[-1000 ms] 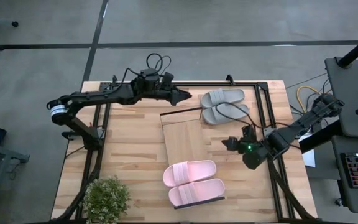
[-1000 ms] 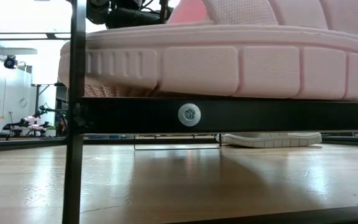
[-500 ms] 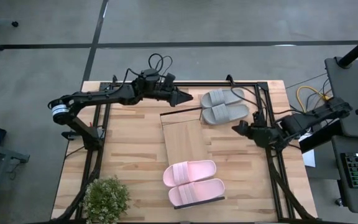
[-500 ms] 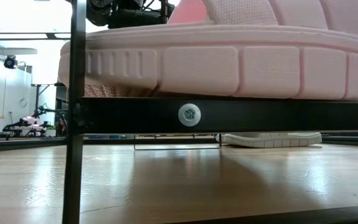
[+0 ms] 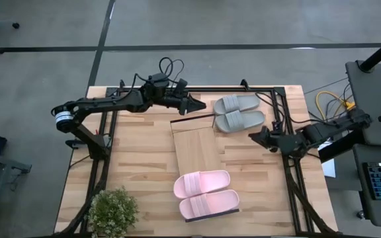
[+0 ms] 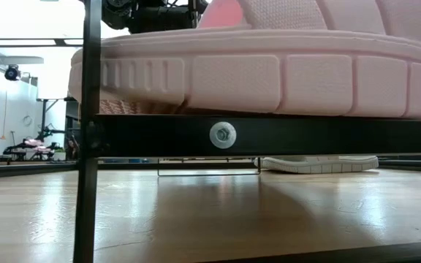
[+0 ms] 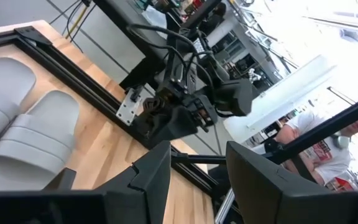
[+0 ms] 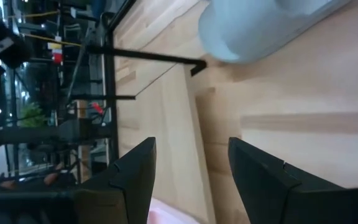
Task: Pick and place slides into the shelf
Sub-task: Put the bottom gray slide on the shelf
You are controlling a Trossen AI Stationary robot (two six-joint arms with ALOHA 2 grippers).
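A pale pink pair of slides (image 5: 207, 194) lies side by side on the near end of the shelf (image 5: 196, 151), a narrow light-wood board; in the low view one pink slide (image 6: 269, 66) fills the top, above the shelf's black frame bar (image 6: 305, 136). The grey pair of slides (image 5: 239, 111) rests sole-down on the tabletop by the shelf's far right corner. My left gripper (image 5: 196, 104) hovers open, just left of the grey pair (image 7: 17, 124). My right gripper (image 5: 255, 135) hovers open near the table's right edge, on the near side of the grey pair (image 8: 260, 25).
A potted plant (image 5: 113, 210) stands at the near left corner. Black frame rails (image 5: 280, 112) run along the table's far and right sides. The shelf's thin black wire end (image 5: 194, 119) stands beside the grey pair. Bare board lies between the pink pair and that wire end.
My right gripper has drawn back from beside the shelf toward the table's right edge and a little toward its far edge, staying open. The slides have not moved.
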